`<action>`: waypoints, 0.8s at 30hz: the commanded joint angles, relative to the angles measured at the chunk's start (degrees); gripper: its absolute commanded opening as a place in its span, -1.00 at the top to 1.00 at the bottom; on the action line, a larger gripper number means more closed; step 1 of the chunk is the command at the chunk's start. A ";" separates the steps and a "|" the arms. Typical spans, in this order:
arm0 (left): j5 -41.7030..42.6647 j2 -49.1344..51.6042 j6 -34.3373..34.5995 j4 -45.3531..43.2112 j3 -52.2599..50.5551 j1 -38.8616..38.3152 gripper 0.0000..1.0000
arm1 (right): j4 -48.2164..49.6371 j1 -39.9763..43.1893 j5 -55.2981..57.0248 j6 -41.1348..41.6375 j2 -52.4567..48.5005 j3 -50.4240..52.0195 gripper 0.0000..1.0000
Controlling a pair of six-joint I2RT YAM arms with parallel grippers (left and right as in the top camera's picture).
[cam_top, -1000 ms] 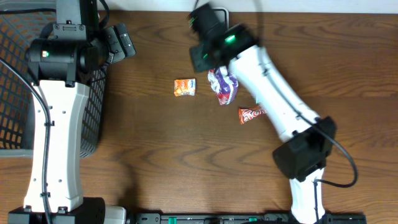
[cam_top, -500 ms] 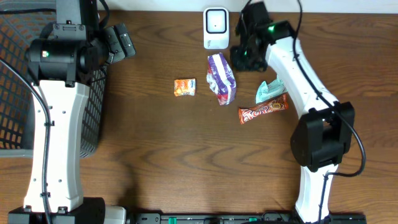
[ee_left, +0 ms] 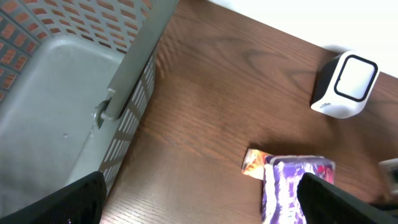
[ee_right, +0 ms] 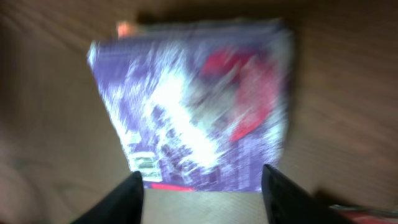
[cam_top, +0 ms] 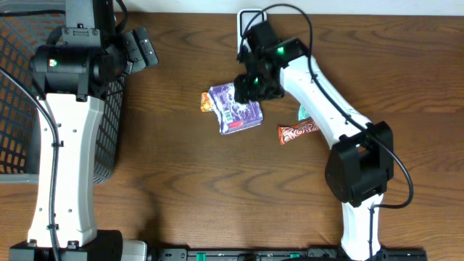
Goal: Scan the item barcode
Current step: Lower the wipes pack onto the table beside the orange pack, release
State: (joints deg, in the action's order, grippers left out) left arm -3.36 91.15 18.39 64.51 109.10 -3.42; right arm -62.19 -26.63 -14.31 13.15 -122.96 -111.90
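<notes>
While the right claw (cam_top: pixel 254 85) hangs over the middle of the dark brown wooden table (cam_top: pixel 181 188), the purple foil snack packet (cam_top: pixel 236 109) lies flat on the wood directly beneath it, with one corner pointing toward 7 o'clock in the overhead view. From the right wrist camera, that claw's two fingers (ee_right: pixel 132 198) stand apart at the packet's near edge. They hold nothing that can be seen, though the picture is too smeared to show whether either fingertip touches the foil. The printing on the packet is also too blurred to read.

At 10 o'clock of the packet a small orange sachet (cam_top: pixel 207 102) peeks out, touching it and partly covered by it. At 12 o'clock, near the far edge of the table, stands the white box-shaped barcode scanner (cam_top: pixel 247 16), half hidden by the right arm in the overhead view and plain in the left wrist view. Between 3 and 4 o'clock of the packet lies a red-orange wrapped candy bar (cam_top: pixel 296 133), well apart from it. Just beyond the bar, a sliver of teal wrapper (cam_top: pixel 301 111) shows beside the arm.

At 9 o'clock sits the grey mesh plastic basket (cam_top: pixel 14 87). The left claw (ee_left: pixel 202 180) hovers by its rim with its fingers spread wide and nothing between them.
</notes>
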 commanded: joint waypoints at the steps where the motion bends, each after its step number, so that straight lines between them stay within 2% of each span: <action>1: -0.35 0.24 0.28 0.20 0.20 0.24 -0.96 | 0.11 2.73 4.96 2.23 0.59 -3.80 -0.33; 5: -0.33 0.26 0.28 0.22 0.20 0.24 -0.96 | 1.22 6.84 1.73 1.44 0.42 -2.86 -0.36; 8: -0.33 0.24 0.28 0.20 0.20 0.24 -0.95 | 3.08 9.49 -8.07 -5.86 -0.20 -1.05 -0.38; 10: -0.35 0.26 0.28 0.20 0.20 0.24 -0.96 | 4.74 10.27 -12.52 -7.54 -0.85 0.79 -0.40; 15: -0.35 0.26 0.28 0.22 0.20 0.24 -0.96 | 10.34 10.54 -15.10 -7.48 -2.38 6.36 -0.40; 20: -0.35 0.26 0.28 0.20 0.20 0.24 -0.96 | 19.50 11.41 -25.92 -7.37 -5.40 11.21 -0.39; 24: -0.35 0.26 0.28 0.20 0.20 0.24 -0.96 | 22.60 11.43 -29.11 -4.87 -9.53 11.85 -0.37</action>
State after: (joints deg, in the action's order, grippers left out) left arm -3.38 91.15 18.39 64.51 109.10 -3.42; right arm -40.60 -15.59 -36.53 7.03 -129.23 -100.99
